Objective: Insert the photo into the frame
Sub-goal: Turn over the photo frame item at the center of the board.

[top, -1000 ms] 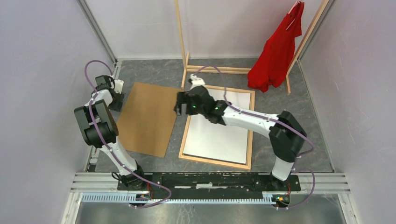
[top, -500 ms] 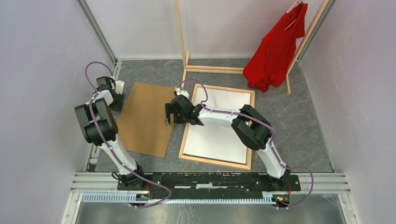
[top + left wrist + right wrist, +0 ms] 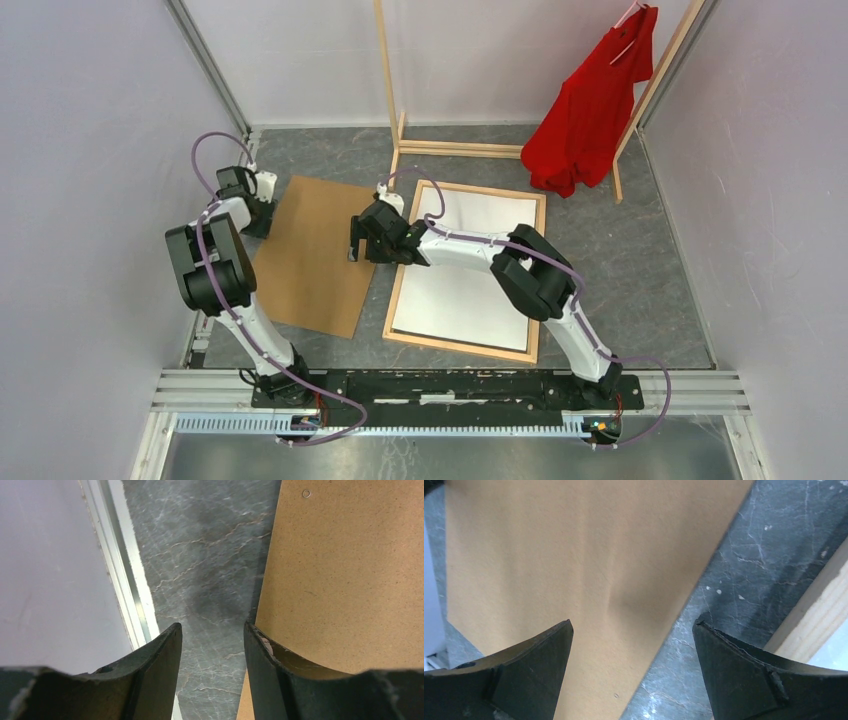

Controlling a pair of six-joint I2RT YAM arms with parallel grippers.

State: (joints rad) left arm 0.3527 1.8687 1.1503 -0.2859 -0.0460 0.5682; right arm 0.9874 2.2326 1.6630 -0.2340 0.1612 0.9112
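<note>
The photo [image 3: 470, 265] lies white side up inside the light wood frame [image 3: 455, 346] on the grey floor. A corner of the frame [image 3: 819, 615] and a sliver of the photo [image 3: 838, 650] show in the right wrist view. My right gripper [image 3: 355, 247] is open and empty, low over the right edge of the brown backing board [image 3: 315, 255]. In the right wrist view the gripper [image 3: 632, 625] straddles that edge of the board [image 3: 574, 555]. My left gripper [image 3: 262, 212] is open and empty at the board's left edge. In the left wrist view the gripper [image 3: 212, 630] is over bare floor beside the board [image 3: 350, 580].
A tall wooden clothes rack [image 3: 385, 80] with a red shirt [image 3: 590, 100] stands at the back. Grey walls close in both sides. An aluminium rail [image 3: 125, 580] runs along the left wall beside my left gripper.
My right gripper has moved left, from over the frame's far left corner to the board's right edge. My left gripper has shifted slightly towards the board.
</note>
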